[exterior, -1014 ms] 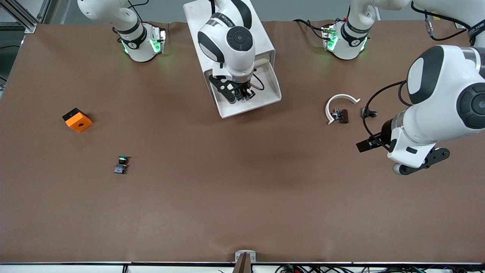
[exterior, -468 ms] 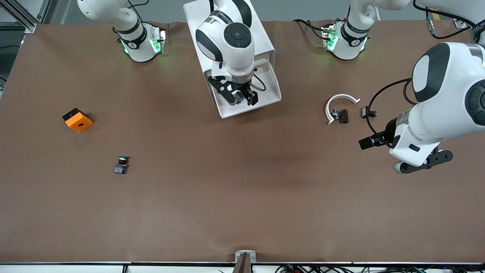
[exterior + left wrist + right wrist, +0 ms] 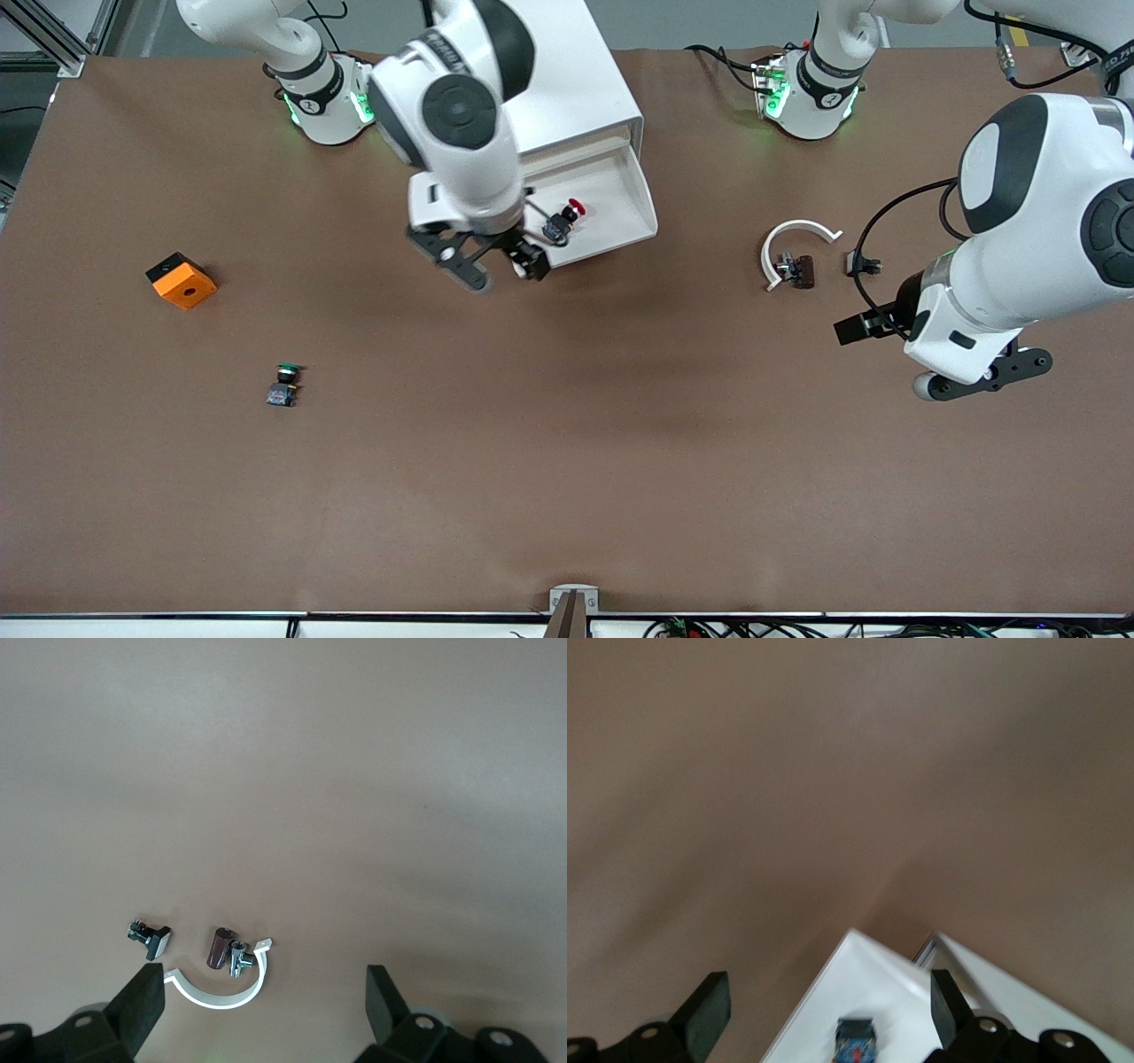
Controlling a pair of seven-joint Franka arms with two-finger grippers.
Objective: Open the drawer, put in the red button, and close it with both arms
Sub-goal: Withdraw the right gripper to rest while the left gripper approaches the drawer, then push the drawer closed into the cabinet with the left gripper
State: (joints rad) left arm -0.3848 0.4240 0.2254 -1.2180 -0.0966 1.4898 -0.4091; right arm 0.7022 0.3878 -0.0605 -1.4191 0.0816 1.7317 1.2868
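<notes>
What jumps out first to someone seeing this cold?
The white cabinet between the arm bases with one drawer pulled out and the red button lying in it. The right hand, open and empty, hangs over the drawer's front corner. The left hand, open, waits over the table near a white curved clip.

2 buttons (image 3: pixel 563 220) (image 3: pixel 283 385), 1 orange block (image 3: pixel 181 280), 1 cabinet (image 3: pixel 580 80), maybe 3 small parts (image 3: pixel 797 266).
</notes>
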